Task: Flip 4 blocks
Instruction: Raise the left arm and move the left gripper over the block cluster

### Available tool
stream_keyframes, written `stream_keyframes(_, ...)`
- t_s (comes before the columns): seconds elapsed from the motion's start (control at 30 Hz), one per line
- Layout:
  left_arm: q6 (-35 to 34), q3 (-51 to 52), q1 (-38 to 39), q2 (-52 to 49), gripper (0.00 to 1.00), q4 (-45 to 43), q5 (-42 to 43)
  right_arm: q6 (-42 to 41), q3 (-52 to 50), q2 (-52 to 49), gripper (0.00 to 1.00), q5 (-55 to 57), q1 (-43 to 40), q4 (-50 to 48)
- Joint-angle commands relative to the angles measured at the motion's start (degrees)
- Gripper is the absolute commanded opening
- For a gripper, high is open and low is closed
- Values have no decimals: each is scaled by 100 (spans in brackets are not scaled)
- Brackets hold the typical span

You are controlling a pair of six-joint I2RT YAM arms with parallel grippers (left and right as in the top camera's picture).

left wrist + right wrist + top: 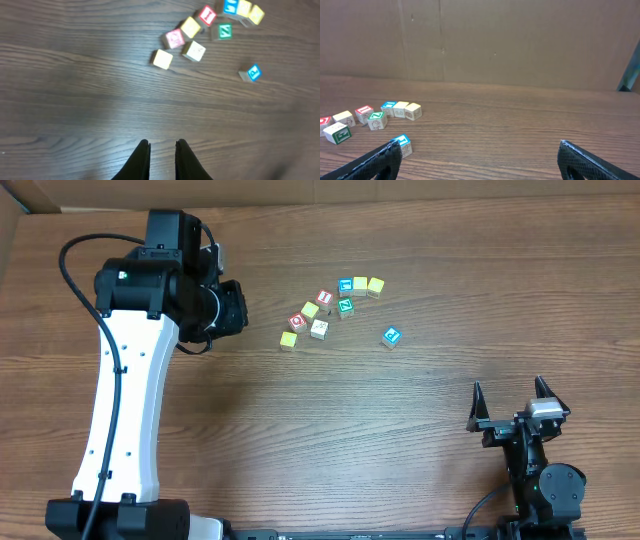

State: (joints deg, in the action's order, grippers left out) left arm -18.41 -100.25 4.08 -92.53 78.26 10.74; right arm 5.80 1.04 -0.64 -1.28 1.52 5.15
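reaching up over the brown wood-grain table (300,460), the white-and-black left arm (125,400) holds its left gripper (161,156) above bare wood. jaws nearly together, only a slit btwn them, nothing in it. the blocks lie well apart from it to the right, none touched.

leftmost of the bunch is a small yellow wooden cube (289,339). just beside it, up-right, sit a red-faced wooden cube (296,322) and a second yellow cube (310,310). a cream wooden cube (320,329) lies near the first yellow one, on its right. further up-right is a second red-faced cube (324,298), then a teal-green-faced wooden cube (345,306). above that, three sit side by side in a row: a blue-topped cube (346,285) and two more yellow cubes (375,285). alone, right of and below the bunch, sits a blue-faced wooden cube w/ white letter (391,336).

far right, near the table's front edge, the right gripper (508,392) has its jaws spread wide. it's empty and well apart from all cubes.
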Motion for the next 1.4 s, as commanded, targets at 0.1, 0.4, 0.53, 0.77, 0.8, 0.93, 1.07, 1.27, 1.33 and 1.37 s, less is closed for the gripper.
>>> stream_keyframes(0.1, -258, -116, 295, -4, 20, -192, -507, 2, -59, 48, 100, -11, -31, -35)
stream_keyframes(0.4, -267, -116, 470, -4, 35, -365, -494, 2, -59, 48, 100, -11, -31, -35)
stream_keyframes(0.53, -262, -94, 470, -4, 25, -354, -496, 4, -59, 48, 100, -11, -31, -35)
stream_keyframes(0.77, -249, -15, 472, -9, 27, -544, -511, 2, -59, 48, 100, -11, -31, -35)
stream_keyframes(0.8, -236, 11, 483, -9, 25, -564, -546, 2, -59, 48, 100, -11, -31, -35)
stream_keyframes(0.93, -236, 122, 498, -11, 24, -649, -796, 4, -59, 48, 100, -11, -31, -35)
stream_keyframes(1.07, -236, 258, 498, -11, 24, -798, -841, 2, -59, 48, 100, -11, -31, -35)
stream_keyframes(1.27, -205, 527, 501, -13, 24, -1121, -841, 2, -59, 48, 100, -11, -31, -35)
stream_keyframes(1.33, -125, 627, 501, -20, 24, -1220, -839, 2, -59, 48, 100, -11, -31, -35)
stream_keyframes(1.37, -125, 671, 501, -28, 24, -1259, -841, 2, -59, 48, 100, -11, -31, -35)
